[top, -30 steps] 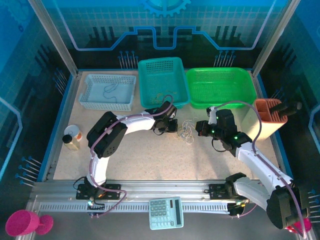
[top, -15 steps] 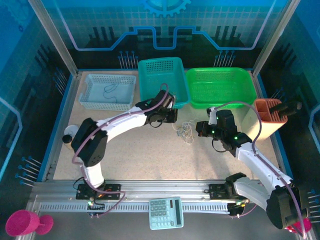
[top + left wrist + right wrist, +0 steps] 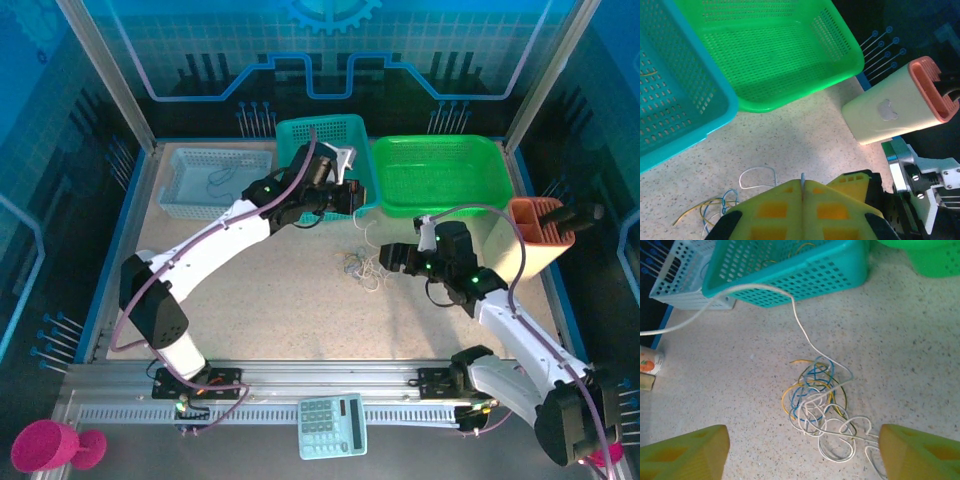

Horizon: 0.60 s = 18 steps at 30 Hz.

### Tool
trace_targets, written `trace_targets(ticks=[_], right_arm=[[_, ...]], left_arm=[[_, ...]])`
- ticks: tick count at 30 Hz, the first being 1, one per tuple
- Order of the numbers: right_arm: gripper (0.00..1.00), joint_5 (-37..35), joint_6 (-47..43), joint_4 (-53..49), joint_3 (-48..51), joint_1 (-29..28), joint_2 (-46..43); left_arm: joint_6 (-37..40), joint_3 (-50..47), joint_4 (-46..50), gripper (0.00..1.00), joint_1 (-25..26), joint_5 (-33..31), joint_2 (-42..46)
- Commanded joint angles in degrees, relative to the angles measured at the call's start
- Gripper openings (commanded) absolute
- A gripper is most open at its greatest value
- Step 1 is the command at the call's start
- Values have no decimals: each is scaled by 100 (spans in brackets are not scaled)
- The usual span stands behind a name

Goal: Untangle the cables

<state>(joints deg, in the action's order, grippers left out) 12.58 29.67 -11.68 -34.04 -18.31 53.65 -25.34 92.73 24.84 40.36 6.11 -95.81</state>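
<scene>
The cables (image 3: 362, 266) lie in a loose tangle of white, yellow and blue wires (image 3: 820, 400) on the speckled table, between the two arms. My left gripper (image 3: 350, 195) is raised by the teal basket's front right corner. It is shut on a thin white cable, whose end pokes out between the fingertips (image 3: 802, 181). That white cable (image 3: 795, 315) rises from the tangle and stretches back to my left gripper. My right gripper (image 3: 387, 260) hovers just right of the tangle. Its jaws (image 3: 804, 442) stand wide open above the pile and hold nothing.
A teal basket (image 3: 325, 150), a green basket (image 3: 440, 175) and a pale blue basket (image 3: 215, 185) line the back. An orange-rimmed cream holder (image 3: 535, 240) stands at the right. A small bottle (image 3: 647, 372) stands at the left, and a calculator (image 3: 332, 425) rests on the front rail.
My left arm has swung up and back from the tangle toward the teal basket, drawing a white cable out with it. The right gripper has opened wide beside the pile.
</scene>
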Motion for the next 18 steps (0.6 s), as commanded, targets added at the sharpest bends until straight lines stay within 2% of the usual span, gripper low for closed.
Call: trace_targets(ticks=[1,6,12,18], right_arm=[[82,165,-172,244,-23,-14,-101],[84,33,-155,512,-109,-141,251],[84,-336,-29,1186,-129,-321,1073],[77,-462,159,1948,-2,-419,1944]], left_arm=[[60,292,235,0,5,276,88],[-84,459,189,0,-1,493,163],[-207,754,159,0,-2,626,348],[-308,1372,163,0,-52,593,465]])
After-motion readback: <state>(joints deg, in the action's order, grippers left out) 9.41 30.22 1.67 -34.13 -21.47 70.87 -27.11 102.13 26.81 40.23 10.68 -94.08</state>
